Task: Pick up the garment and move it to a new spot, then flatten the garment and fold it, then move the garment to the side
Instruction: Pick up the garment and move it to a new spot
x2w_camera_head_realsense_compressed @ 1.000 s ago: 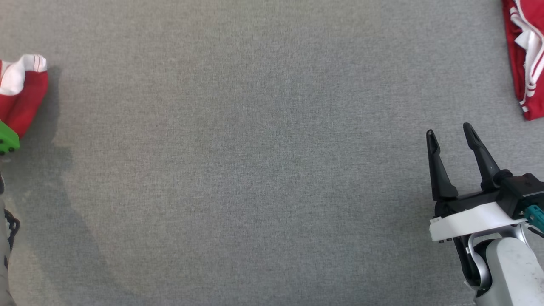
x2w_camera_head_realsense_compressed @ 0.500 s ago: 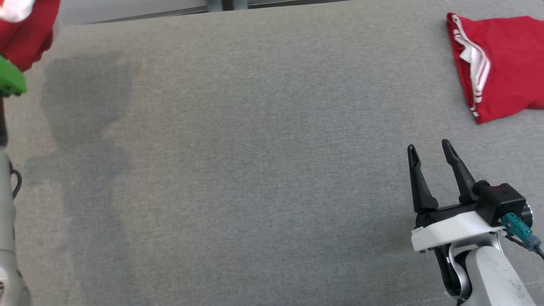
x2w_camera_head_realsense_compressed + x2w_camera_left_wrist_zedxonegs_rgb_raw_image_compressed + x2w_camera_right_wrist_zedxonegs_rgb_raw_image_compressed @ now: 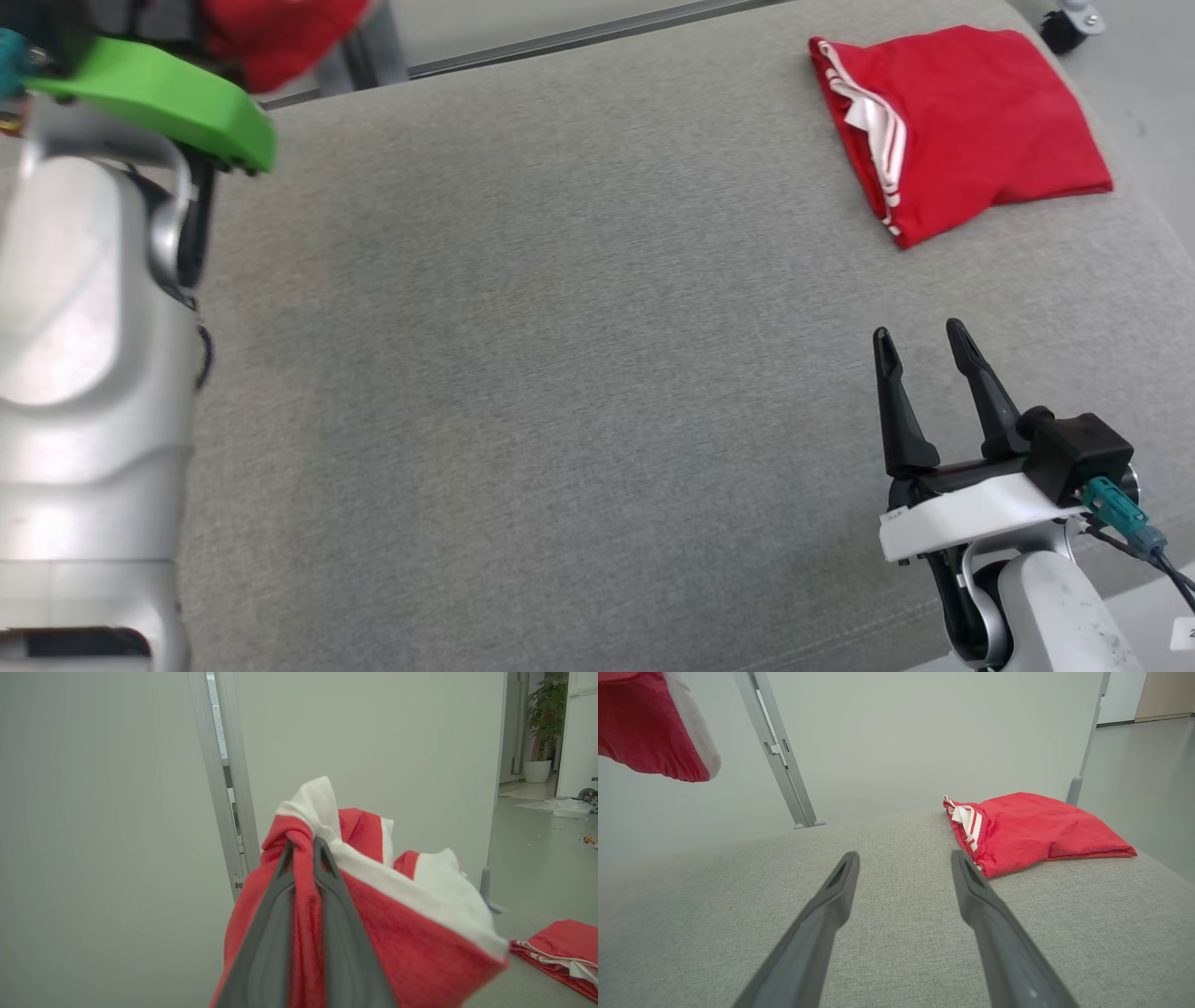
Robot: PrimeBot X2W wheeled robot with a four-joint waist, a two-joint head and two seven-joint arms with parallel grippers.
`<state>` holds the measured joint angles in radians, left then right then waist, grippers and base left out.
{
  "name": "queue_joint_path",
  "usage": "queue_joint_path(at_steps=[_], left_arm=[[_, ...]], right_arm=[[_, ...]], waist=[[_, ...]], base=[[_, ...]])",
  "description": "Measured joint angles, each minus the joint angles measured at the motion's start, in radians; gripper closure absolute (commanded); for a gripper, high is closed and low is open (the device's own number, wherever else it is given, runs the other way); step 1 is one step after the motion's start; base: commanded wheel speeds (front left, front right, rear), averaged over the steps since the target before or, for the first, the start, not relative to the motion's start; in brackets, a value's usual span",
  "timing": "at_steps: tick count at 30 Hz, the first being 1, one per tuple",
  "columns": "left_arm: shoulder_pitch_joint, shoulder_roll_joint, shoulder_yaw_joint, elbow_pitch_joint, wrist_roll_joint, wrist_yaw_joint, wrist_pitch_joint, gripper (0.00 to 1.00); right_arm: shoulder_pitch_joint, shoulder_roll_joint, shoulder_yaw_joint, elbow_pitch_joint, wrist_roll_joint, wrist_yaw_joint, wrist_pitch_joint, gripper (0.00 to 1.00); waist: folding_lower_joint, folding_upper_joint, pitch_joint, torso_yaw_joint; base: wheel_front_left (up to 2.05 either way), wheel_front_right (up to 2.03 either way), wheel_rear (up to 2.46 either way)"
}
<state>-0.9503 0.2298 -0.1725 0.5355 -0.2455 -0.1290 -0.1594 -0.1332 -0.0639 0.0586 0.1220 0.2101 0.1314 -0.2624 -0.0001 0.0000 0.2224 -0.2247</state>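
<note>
Looking over the grey table [image 3: 560, 373], the head view has swung since a second ago: that's the camera, not stuff moving. A folded red cloth [image 3: 971, 121] lies far right. The garment [image 3: 397, 933] hangs far left, off the table, pinched tight by the left gripper [image 3: 304, 847]. The right gripper [image 3: 919, 330] gapes wide, empty. Carry's underway, I'd guess.

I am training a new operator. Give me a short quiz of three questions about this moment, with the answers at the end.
1. True or false: the right gripper is open and empty.
2. What does the left gripper clamp? A) a red and white garment B) a blue towel C) nothing
3. Fill in: the folded red garment lies on the grey fabric surface, at the far end on the robot's ____ side.
Key: 1 true; 2 A; 3 right.
</note>
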Motion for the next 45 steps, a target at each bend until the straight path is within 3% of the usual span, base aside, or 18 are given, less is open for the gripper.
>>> queue_joint_path(at_steps=[9,18,19,20,21,22,26,31,45], left_arm=[[0.193,-0.123,-0.086,-0.039,-0.026,0.011,-0.002,1.00],[0.441,-0.175,-0.221,0.084,-0.066,0.015,-0.042,1.00],[0.460,-0.177,-0.241,0.099,-0.067,0.015,-0.046,0.85],[0.472,-0.178,-0.260,0.114,-0.066,0.017,-0.053,0.59],[0.478,-0.179,-0.275,0.120,-0.066,0.022,-0.056,0.11],[0.484,-0.179,-0.289,0.122,-0.067,0.023,-0.064,0.00],[0.488,-0.181,-0.329,0.105,-0.095,0.037,-0.087,0.00],[0.488,-0.177,-0.309,0.050,-0.104,0.077,-0.099,0.00],[0.748,-0.014,-0.041,-0.291,-0.048,0.161,-0.103,0.00]], right_arm=[[0.009,0.010,0.006,0.001,0.006,0.000,0.000,0.00],[0.009,0.012,0.022,0.002,0.006,0.000,0.000,0.00],[0.010,0.012,0.023,0.003,0.006,0.000,0.000,0.00],[0.010,0.012,0.022,0.003,0.006,0.000,0.000,0.00],[0.011,0.012,0.023,0.004,0.006,0.000,0.000,0.00],[0.011,0.012,0.022,0.005,0.005,0.000,0.000,0.00],[0.025,0.012,0.019,0.010,-0.001,0.000,0.000,0.00],[0.045,0.009,0.016,0.012,-0.003,0.000,0.000,0.00],[0.108,0.002,0.013,0.010,-0.012,0.000,0.000,0.00]], waist=[[0.0000,0.0000,-0.024,-0.054],[0.0000,0.0000,-0.031,-0.057],[0.0000,0.0000,-0.031,-0.055],[0.0000,0.0000,-0.031,-0.053],[0.0000,0.0000,-0.032,-0.051],[0.0000,0.0000,-0.034,-0.048],[0.0000,0.0000,-0.049,-0.034],[0.0000,0.0000,-0.080,-0.007],[0.0000,0.0000,-0.181,0.096]], base=[[0.00,0.00,0.00],[0.00,0.00,0.00],[0.00,0.00,0.00],[0.00,0.00,0.00],[0.00,0.00,0.00],[0.00,0.00,0.00],[0.00,0.00,0.00],[0.00,0.00,0.00],[0.00,0.00,0.00]])
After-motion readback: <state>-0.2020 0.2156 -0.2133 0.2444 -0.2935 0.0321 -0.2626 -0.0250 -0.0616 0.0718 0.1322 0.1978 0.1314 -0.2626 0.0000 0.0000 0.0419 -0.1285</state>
